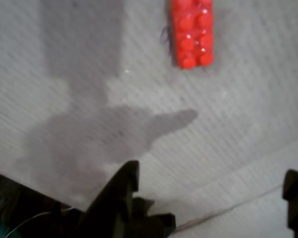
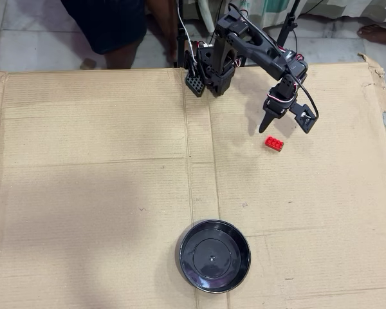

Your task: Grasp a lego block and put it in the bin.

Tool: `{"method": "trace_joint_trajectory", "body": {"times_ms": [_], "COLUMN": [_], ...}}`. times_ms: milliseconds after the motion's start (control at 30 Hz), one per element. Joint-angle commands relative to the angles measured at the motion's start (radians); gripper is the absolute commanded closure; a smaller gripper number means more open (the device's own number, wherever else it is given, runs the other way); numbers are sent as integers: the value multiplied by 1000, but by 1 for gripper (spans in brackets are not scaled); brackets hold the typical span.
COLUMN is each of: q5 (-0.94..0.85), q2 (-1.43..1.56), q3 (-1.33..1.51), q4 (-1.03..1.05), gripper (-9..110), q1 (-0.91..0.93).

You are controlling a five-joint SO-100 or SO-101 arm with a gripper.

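Small bright red studded plastic lego block lies on cardboard just below the black two-finger gripper, jaws spread and empty, well apart from the round glossy black bin; judged light, rigid, slick-sided, best pinched across its narrow flanks.

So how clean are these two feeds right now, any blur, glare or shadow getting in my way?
Wrist view: soft and blurry, the small red studded plastic brick cut by the top edge, the arm's grey shadow spread over the corrugated cardboard sheet. Overhead view: sharp, evenly lit; faint sheen on the round glossy black dish; open gripper above the brick.
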Motion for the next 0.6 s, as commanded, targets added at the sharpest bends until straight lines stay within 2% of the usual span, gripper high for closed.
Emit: {"method": "trace_joint_trajectory", "body": {"times_ms": [0,300,567], "q5": [6,-5,-9], "q2": [5,3,-106], "q3": [9,169,129], "q4": [-8,-293,-354], "gripper": [69,69,69], "q1": [-17,-17,-15]}}
